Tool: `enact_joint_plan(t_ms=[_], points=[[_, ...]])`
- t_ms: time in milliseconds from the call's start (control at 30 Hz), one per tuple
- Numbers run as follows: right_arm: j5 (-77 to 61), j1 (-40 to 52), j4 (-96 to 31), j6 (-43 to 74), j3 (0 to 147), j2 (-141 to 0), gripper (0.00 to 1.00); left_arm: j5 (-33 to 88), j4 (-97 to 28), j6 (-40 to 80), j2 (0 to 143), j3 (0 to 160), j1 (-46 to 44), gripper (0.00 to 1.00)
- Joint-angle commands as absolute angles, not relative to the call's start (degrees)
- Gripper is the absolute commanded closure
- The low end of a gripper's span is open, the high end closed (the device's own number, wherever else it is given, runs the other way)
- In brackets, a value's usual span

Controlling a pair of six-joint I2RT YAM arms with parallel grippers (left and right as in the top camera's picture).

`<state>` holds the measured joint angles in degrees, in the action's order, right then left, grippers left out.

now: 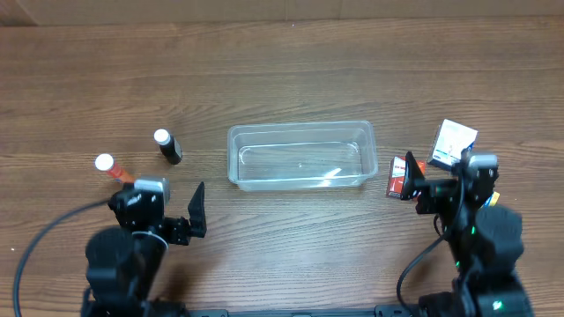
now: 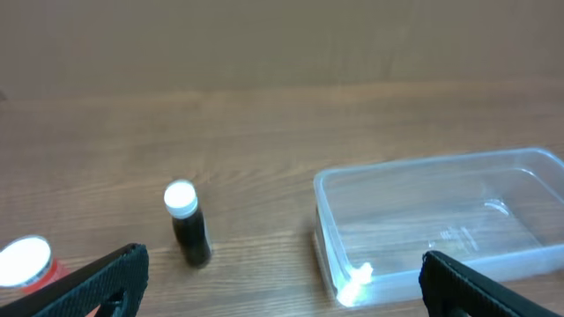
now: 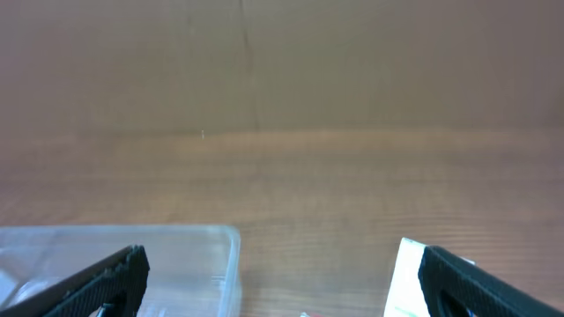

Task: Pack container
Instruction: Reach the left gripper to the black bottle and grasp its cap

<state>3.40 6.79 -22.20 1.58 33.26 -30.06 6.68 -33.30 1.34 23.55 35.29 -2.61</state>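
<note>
Our left gripper (image 2: 282, 283) and right gripper (image 3: 282, 264) both gape empty, and we see the container (image 1: 301, 126) lying ahead between them, touching neither.

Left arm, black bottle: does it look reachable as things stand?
Probably yes. The left tool is open, and the black bottle stands upright just ahead of it, apart from the orange bottle and the container, with nothing between.
</note>
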Motion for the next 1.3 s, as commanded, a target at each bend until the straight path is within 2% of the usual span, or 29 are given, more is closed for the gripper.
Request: enact_joint_plan(t_ms=[0,233,333,400,500,567,733,967,1267], points=[[3.6,6.7,-28.7,6.8,44.6,-38.0,0.00,6.5,-41.6,1.7,34.2,48.4,-2.3,0.00],[-0.6,6.7,-49.8,7.7,60.8,-47.1,0.00,10.4,-66.2,1.7,48.7,67.3,-2.3,0.00],[-1.0,6.7,-55.3,7.7,62.6,-47.3,0.00,10.4,-71.4,1.7,50.9,69.7,-2.3,0.00],[-0.1,6.7,-57.4,8.3,62.6,-47.7,0.00,9.3,-71.7,2.0,51.0,70.3,-2.2,0.00],[9.5,6.6,-63.4,15.1,62.6,-50.9,0.00,6.8,-72.5,6.7,53.4,73.9,-2.2,0.00],[9.6,6.6,-64.8,15.1,62.6,-52.8,0.00,4.2,-73.4,6.7,57.3,77.3,-2.2,0.00],[9.3,3.2,-66.4,16.8,62.6,-56.9,0.00,-2.4,-77.7,6.9,72.1,87.9,-2.2,0.00],[0.6,-10.0,-66.8,16.3,62.6,-60.1,0.00,-1.4,-77.3,9.3,91.0,95.0,2.3,0.00],[-0.4,-11.3,-67.2,15.9,62.6,-64.9,0.00,0.0,-73.3,10.3,101.7,95.0,6.4,0.00]])
